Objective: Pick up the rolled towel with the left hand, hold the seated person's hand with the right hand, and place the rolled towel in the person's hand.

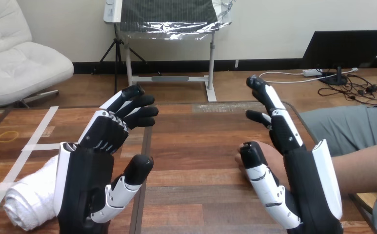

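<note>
Head view: rolled towel [30,195] lies on the table [196,146] right beside the left hand [91,175], left of its loosely spread fingers and untouched by them. Right hand [303,175] has straight, spread fingers too, with the person's hand [273,161] on the table beyond and below it, nothing curled round it.

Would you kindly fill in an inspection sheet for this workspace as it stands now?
Surface: wooden table, with pale tape strips at its left.
Job's things: rolled towel lies at near left, not picked up; person's hand lies at right.
Clutter: yellow rubber band at far left.
Hands: left hand open, beside the towel; right hand open, thumb in front of the person's hand, not holding it.
Cables: nothing seen on the table.
Surroundings: person's forearm comes in from the right.
</note>
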Tool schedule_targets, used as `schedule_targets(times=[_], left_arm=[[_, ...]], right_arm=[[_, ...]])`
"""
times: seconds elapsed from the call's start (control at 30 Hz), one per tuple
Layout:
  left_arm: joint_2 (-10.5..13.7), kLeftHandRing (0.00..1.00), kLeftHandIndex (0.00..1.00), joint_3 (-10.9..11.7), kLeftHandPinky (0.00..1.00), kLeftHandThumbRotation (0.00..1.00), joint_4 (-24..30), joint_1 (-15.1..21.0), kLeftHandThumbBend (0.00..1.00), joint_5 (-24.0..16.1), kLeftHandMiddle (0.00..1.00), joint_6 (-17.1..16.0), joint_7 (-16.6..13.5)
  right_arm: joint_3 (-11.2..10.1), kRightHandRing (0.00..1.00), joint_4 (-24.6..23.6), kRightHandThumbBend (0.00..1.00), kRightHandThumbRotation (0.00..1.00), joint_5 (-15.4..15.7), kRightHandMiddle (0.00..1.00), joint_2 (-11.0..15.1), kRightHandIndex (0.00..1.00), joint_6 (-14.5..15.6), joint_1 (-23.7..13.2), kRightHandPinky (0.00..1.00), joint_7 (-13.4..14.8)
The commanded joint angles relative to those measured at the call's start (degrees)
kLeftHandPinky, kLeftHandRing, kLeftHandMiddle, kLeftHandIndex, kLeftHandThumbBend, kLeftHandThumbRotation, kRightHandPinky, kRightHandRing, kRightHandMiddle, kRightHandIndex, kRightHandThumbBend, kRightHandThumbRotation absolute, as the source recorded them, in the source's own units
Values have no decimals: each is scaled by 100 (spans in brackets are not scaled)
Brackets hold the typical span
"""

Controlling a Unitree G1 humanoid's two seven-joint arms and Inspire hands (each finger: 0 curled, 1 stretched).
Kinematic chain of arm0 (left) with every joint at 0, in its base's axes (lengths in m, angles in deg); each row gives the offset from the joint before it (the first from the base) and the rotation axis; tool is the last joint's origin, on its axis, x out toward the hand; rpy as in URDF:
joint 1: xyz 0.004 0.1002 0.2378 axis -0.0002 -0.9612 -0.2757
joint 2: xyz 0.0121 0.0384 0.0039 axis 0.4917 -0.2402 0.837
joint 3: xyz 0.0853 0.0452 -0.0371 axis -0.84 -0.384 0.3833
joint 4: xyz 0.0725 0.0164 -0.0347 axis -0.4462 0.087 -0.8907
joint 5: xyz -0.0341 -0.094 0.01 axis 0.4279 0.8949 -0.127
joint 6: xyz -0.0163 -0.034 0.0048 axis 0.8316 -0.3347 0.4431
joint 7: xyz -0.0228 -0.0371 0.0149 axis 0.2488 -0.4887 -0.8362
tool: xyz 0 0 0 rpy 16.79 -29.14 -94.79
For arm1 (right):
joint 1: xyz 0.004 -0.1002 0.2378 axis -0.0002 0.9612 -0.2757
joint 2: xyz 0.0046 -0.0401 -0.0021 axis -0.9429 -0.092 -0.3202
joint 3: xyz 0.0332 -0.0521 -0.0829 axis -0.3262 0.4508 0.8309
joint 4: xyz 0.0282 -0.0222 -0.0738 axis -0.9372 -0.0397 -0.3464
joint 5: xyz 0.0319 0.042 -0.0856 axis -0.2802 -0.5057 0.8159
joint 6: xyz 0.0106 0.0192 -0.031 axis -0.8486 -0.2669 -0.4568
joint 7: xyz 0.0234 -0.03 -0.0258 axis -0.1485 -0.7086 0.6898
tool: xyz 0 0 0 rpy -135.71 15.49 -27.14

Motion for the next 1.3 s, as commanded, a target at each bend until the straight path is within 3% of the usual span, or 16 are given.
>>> schedule_targets(times=[0.0, 0.93, 1.27], left_arm=[[-63, 70, 79, -248, 66, 62, 5, -459, 70, 34, 76, 57, -11], [-54, 70, 78, -267, 65, 62, 67, -431, 72, 50, 75, 234, 13], [-105, 69, 79, -173, 64, 62, 49, -438, 71, -106, 75, 115, -84]], right_arm=[[29, 95, -78, 40, 87, -63, 96, -57, 93, -28, -227, 83, -28], [79, 94, -5, 35, 83, -120, 95, -122, 92, 20, -316, 81, -52], [87, 95, -2, 34, 82, -125, 96, -120, 92, 16, -311, 81, -70]])
